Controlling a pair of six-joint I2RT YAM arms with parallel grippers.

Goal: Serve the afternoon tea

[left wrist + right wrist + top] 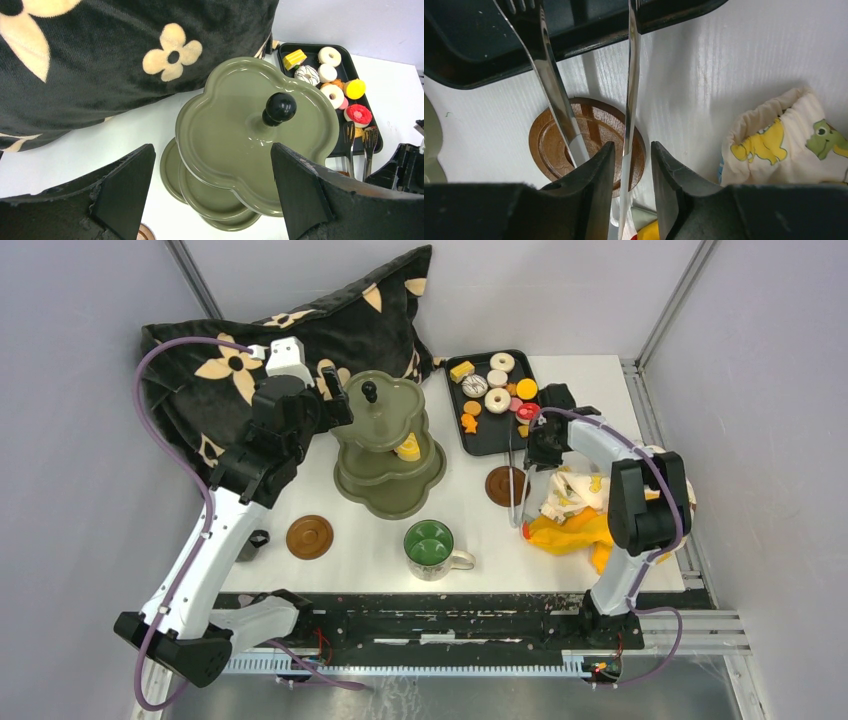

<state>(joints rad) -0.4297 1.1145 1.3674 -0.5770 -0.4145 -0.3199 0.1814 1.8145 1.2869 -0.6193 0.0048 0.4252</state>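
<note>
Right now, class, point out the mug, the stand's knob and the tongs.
mug [430, 542], top external view, green inside.
knob [280, 107], left wrist view, top of the black ball.
tongs [551, 90], right wrist view, left metal arm.

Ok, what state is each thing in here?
Olive-green three-tier stand: upright, one yellow pastry on middle tier.
Green-lined mug: upright, looks empty.
Black tray: holding toy pastries.
Metal tongs: across right brown saucer.
Left brown saucer: bare.
Left gripper: open.
Right gripper: open around one tong arm.

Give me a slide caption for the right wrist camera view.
Right gripper straddles one arm of the metal tongs above a brown saucer near the black tray.
</note>
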